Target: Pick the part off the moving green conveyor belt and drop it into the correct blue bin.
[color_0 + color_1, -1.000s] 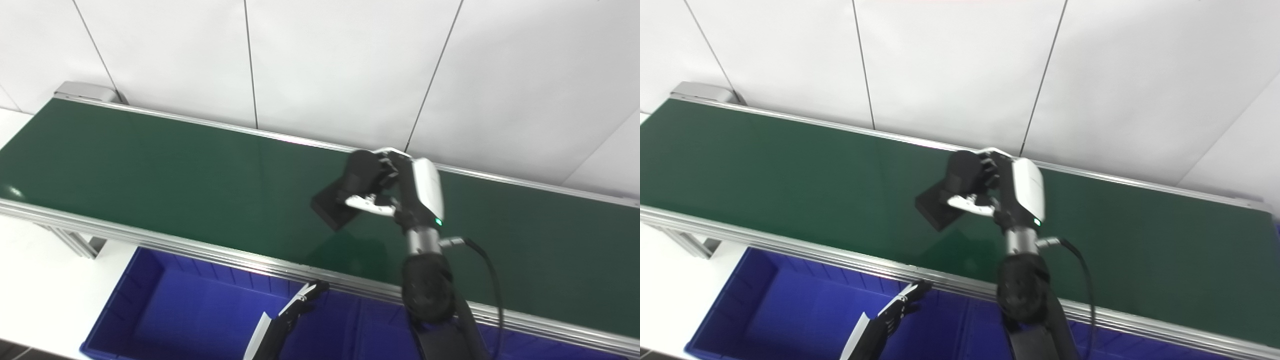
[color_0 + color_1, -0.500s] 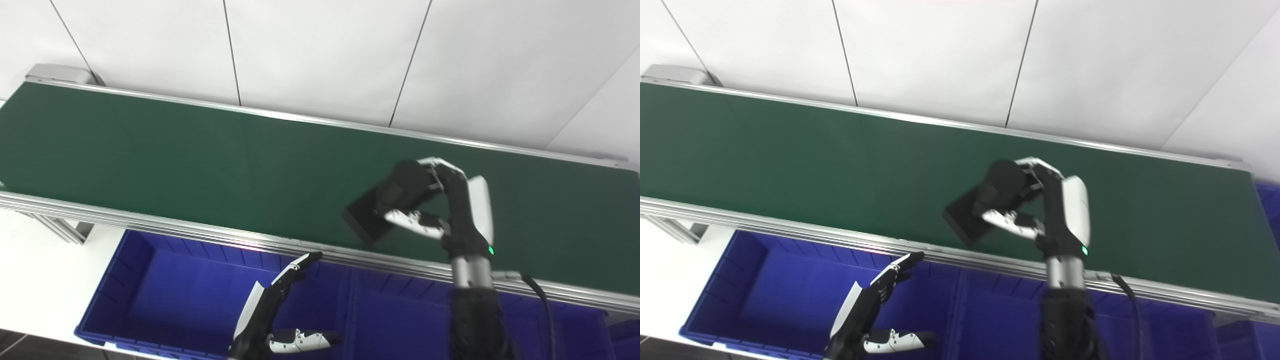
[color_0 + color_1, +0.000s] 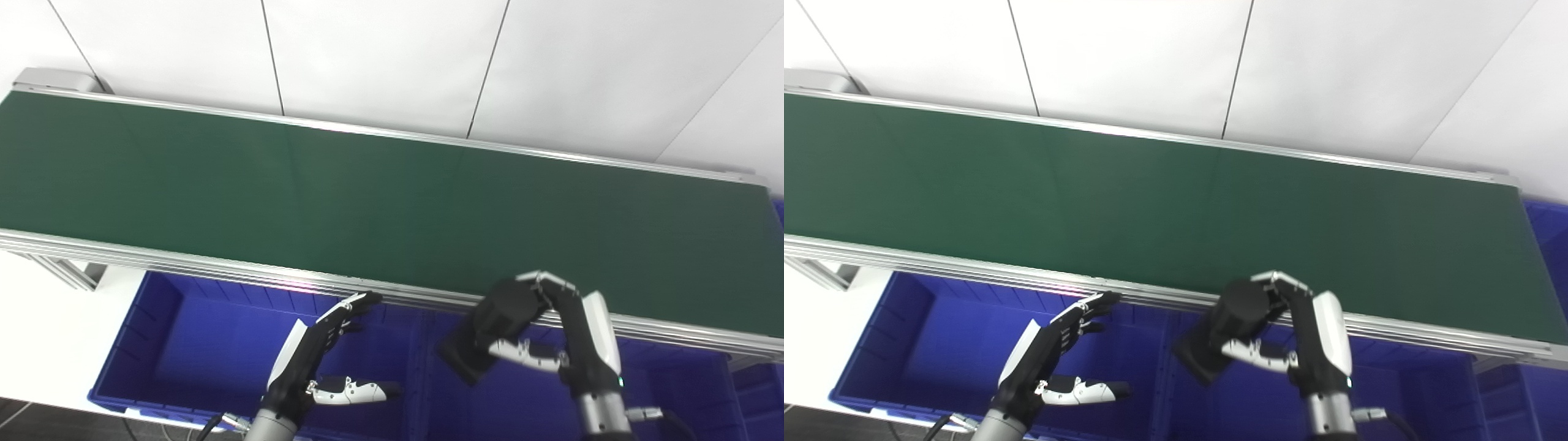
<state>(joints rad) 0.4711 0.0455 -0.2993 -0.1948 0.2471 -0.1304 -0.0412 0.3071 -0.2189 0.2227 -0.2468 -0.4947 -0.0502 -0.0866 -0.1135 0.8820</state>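
Observation:
My right hand (image 3: 551,331) is shut on a black part (image 3: 487,334), a block with a rounded end. It holds the part in the air just in front of the green conveyor belt (image 3: 367,196), above the middle blue bin (image 3: 514,404). My left hand (image 3: 318,361) is open and empty, fingers spread, over the left blue bin (image 3: 202,343). The belt carries nothing. The same scene shows in the right eye view, with the part (image 3: 1225,334) in my right hand (image 3: 1292,337).
The belt's aluminium front rail (image 3: 184,266) runs across above the bins. A divider wall (image 3: 422,380) separates the left and middle bins. Another blue bin (image 3: 1546,233) shows at the belt's right end. A white panelled wall (image 3: 392,55) stands behind.
My right hand carried the black part off the belt, toward me over the front rail, to above the middle bin. The camera tilted down. My left hand came further into view, still open.

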